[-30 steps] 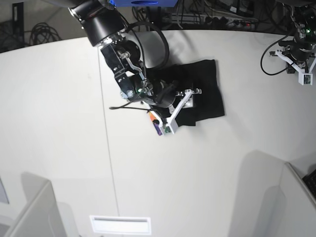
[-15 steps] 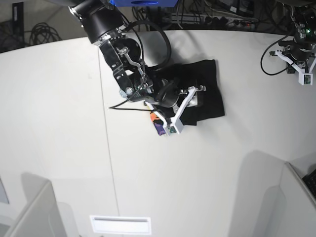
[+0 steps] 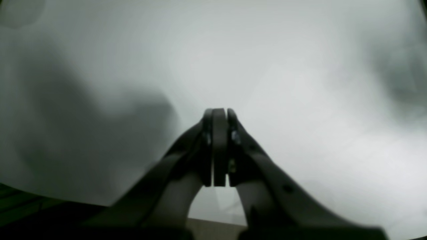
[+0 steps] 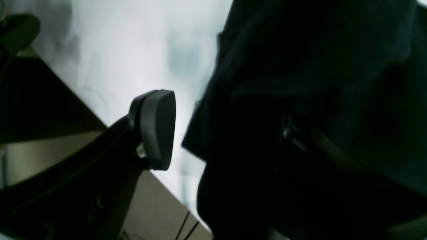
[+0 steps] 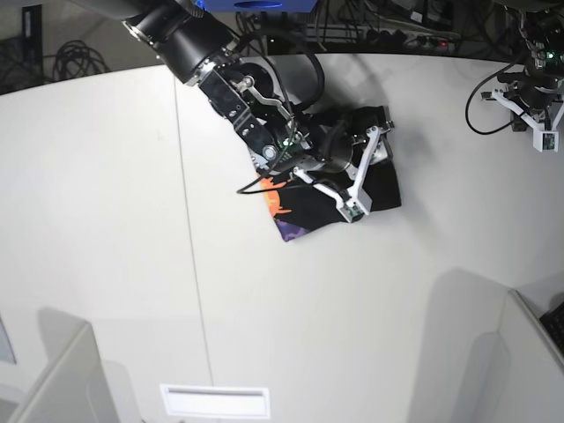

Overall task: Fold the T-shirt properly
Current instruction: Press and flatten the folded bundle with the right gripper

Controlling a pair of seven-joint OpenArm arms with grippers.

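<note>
Base view: the black T-shirt [image 5: 352,172] lies bunched on the white table [image 5: 106,220], near the far middle, with a strip of its purple and orange print [image 5: 284,211] showing at its near-left edge. The right arm [image 5: 229,79] reaches over the cloth and hides much of it; the right gripper [image 5: 366,167] is above the shirt with its jaws spread wide. In the right wrist view one dark finger pad [image 4: 156,128] stands clear beside the cloth, while the other is lost in the black folds, so whether any fabric is pinched cannot be told. A black cable [image 5: 304,62] loops above the arm. The left gripper [image 5: 538,110] hangs at the far right, well apart, jaws clenched on nothing.
</note>
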